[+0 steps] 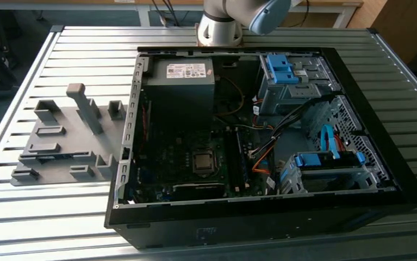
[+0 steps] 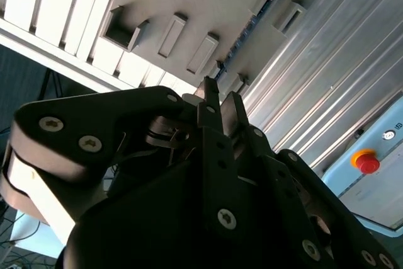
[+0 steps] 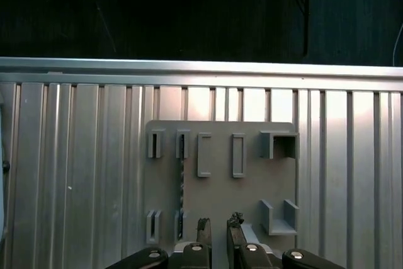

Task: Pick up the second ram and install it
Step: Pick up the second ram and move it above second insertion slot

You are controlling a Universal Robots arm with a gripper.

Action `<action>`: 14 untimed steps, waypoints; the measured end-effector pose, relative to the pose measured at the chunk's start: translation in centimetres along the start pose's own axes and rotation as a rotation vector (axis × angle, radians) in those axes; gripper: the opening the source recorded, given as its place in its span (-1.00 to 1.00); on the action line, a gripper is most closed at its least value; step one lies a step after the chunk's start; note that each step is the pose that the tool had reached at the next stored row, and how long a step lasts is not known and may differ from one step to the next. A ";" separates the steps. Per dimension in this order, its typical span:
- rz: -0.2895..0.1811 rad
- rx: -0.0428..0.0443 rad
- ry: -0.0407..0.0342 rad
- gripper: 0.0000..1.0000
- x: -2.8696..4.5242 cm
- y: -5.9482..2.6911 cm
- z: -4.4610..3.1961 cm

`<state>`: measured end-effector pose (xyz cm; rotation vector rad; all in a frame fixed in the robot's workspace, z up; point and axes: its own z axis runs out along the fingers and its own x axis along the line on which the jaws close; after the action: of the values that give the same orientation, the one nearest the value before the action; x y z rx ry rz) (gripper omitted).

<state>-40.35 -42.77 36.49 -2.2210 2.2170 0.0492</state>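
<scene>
Seemingly at pickup: hovering over holder (image 3: 252, 187), pincer (image 3: 218, 226) narrowly apart and empty, memory stick (image 3: 181, 184) slotted near holder's edge. Calls for centring astride it.

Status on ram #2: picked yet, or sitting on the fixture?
Done: nothing confirmed; the open case is too dark inside to judge. In hand: nothing. The pincer hangs open above the gray fixture, near the second ram, which stands on edge in its slots. Left: the pick and the install.
</scene>
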 end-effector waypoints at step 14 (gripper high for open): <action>0.036 0.0018 0.0008 -0.51 0.02 -0.05 0.66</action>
<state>-40.31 -42.77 35.83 -2.1806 2.2566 0.0465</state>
